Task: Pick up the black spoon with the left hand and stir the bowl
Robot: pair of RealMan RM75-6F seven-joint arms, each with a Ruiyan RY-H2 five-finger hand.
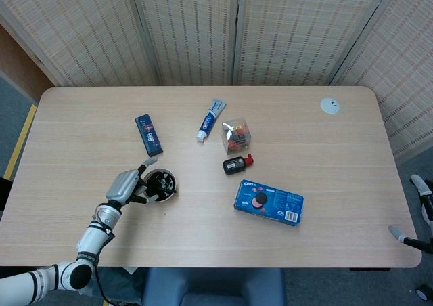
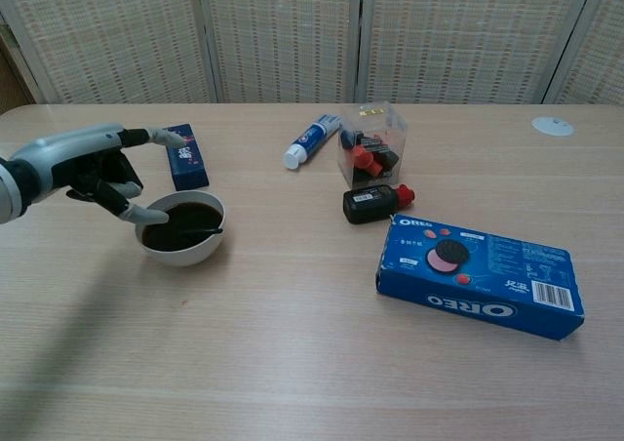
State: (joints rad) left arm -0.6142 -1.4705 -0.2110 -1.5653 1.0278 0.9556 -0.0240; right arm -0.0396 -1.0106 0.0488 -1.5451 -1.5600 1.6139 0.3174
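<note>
A white bowl [image 2: 187,256] of dark liquid stands on the table's left part, also seen from the head view as the bowl [image 1: 173,191]. The black spoon [image 2: 202,232] lies inside it with nothing holding it, its handle resting toward the right rim. My left hand [image 2: 96,163] is just left of the bowl, fingers spread and empty, with one fingertip close to the left rim; it shows as the left hand [image 1: 126,183] in the head view. Only two grey fingertips of my right hand [image 1: 406,211], set well apart, show beyond the table's right edge.
A dark blue pack [image 2: 183,155] lies just behind the bowl. Further right are a toothpaste tube [image 2: 312,140], a clear box of small items [image 2: 372,154], a black bottle with a red cap [image 2: 375,203] and a blue Oreo box [image 2: 480,274]. A white disc [image 2: 552,125] sits far right.
</note>
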